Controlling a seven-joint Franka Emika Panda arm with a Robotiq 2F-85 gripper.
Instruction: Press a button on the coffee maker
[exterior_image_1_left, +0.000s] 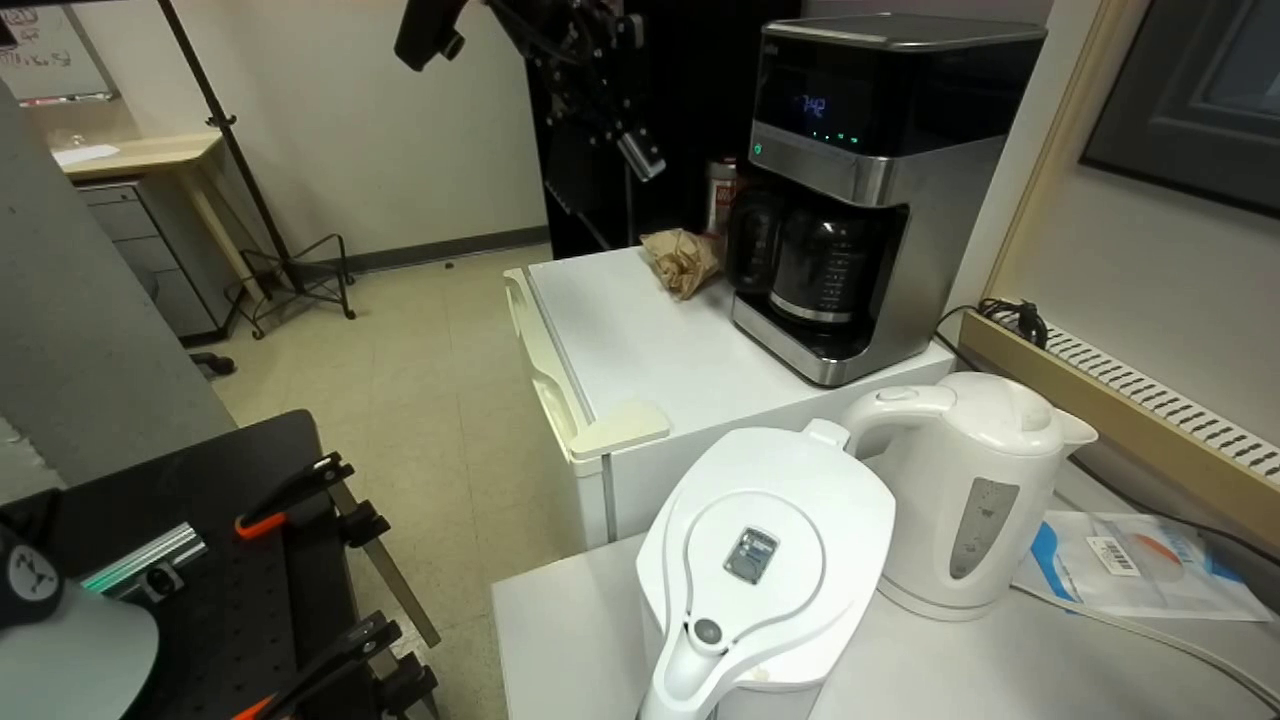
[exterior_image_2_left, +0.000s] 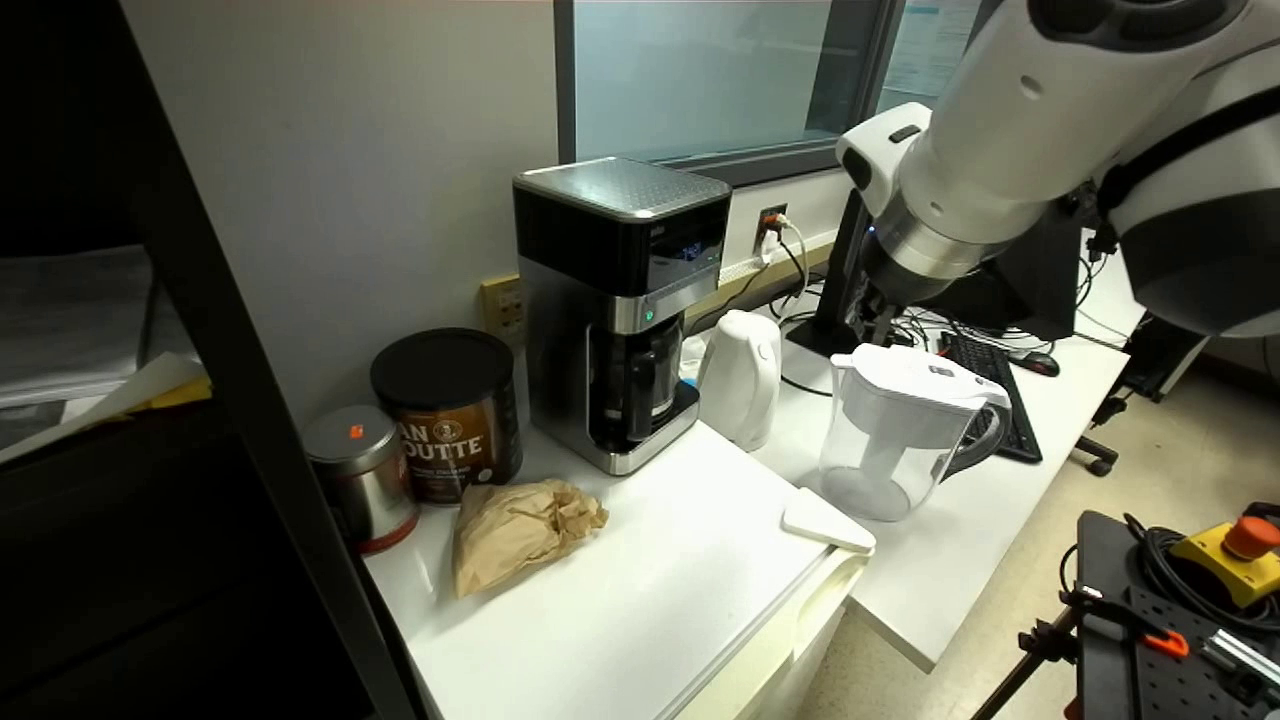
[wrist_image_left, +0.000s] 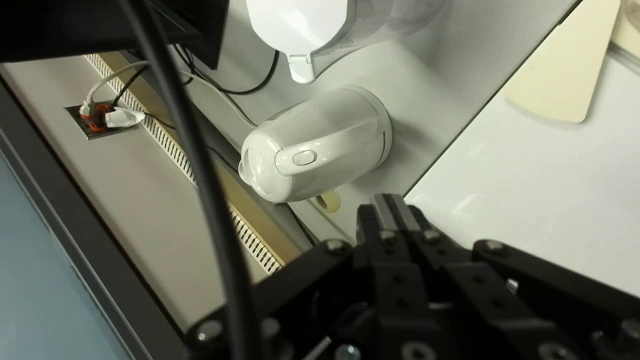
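The coffee maker (exterior_image_1_left: 948, 235) is tall, black and silver, with a lit clock, small green lights and a dark glass carafe. It stands on the white fridge top and shows in both exterior views (exterior_image_2_left: 565, 330); it is out of the wrist view. A green-lit button (exterior_image_1_left: 758, 149) sits on its silver front band, also visible in an exterior view (exterior_image_2_left: 649, 315). My gripper (exterior_image_1_left: 641, 155) hangs in the air to the side of the coffee maker, apart from it. In the wrist view my gripper (wrist_image_left: 395, 212) has its two fingers together with nothing between them. It also shows in an exterior view (exterior_image_2_left: 875, 325), partly hidden.
A white kettle (exterior_image_1_left: 970, 500) and a water-filter pitcher (exterior_image_1_left: 765, 560) stand on the desk beside the fridge. A brown paper bag (exterior_image_2_left: 520, 530), a coffee can (exterior_image_2_left: 450, 420) and a metal canister (exterior_image_2_left: 362, 475) are beside the coffee maker. A monitor (exterior_image_2_left: 1020, 290) stands behind the gripper.
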